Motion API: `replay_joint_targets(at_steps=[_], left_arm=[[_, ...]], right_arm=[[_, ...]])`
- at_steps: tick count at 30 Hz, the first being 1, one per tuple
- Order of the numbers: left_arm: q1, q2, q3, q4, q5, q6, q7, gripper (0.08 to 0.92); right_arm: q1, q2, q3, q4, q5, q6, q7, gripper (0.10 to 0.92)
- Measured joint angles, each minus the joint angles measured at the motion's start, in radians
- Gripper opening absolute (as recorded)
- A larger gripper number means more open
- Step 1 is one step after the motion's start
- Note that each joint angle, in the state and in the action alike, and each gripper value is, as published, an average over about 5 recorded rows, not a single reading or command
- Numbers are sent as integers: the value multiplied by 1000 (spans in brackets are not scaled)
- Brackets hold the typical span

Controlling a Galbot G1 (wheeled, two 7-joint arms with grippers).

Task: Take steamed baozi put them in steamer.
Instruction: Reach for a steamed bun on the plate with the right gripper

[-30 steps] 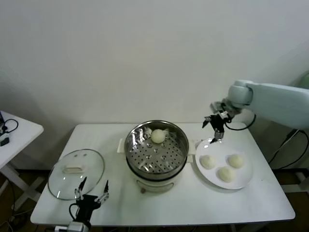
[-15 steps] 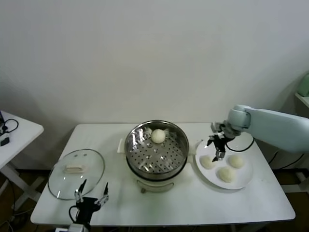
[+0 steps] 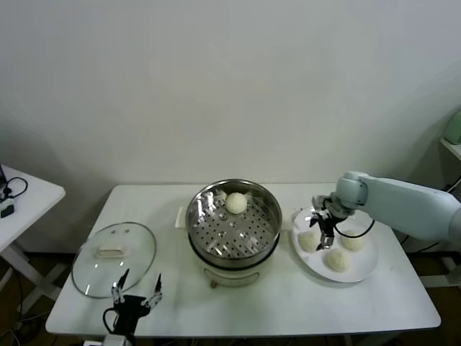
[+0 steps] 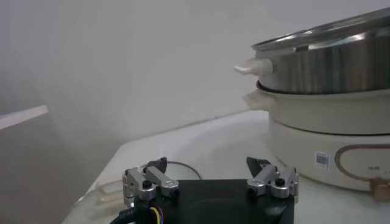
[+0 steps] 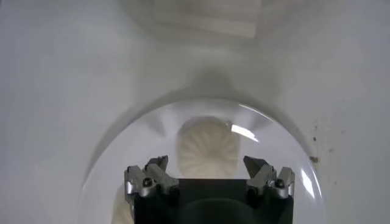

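Observation:
The steel steamer (image 3: 234, 225) stands mid-table with one baozi (image 3: 236, 202) on its perforated tray at the back. Three more baozi lie on a white plate (image 3: 364, 268) to its right: a left one (image 3: 308, 241), a front one (image 3: 336, 260) and a right one (image 3: 353, 243). My right gripper (image 3: 322, 232) is open and hovers low over the left baozi, which shows between the spread fingers in the right wrist view (image 5: 206, 148). My left gripper (image 3: 135, 293) is open and empty at the table's front left edge; the steamer shows in its wrist view (image 4: 329, 122).
A glass lid (image 3: 113, 257) lies flat on the table left of the steamer. A second small white table (image 3: 21, 202) stands at the far left. The wall is close behind the table.
My right gripper has come down and toward me from above the plate's far rim to just over the left baozi. The left arm has not moved.

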Motion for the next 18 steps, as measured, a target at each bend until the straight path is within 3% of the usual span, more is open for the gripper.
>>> replay_joint_targets(at_steps=[9,18], left_arm=[[-1,1,-2,4,0,-2,-2,823],[4,2,-3,-6,0,-2,-3,823]], right_arm=[[-27,11,16,-14,-23,-9,7,790],[-28,11,26,-13,-26,-10,1,567]])
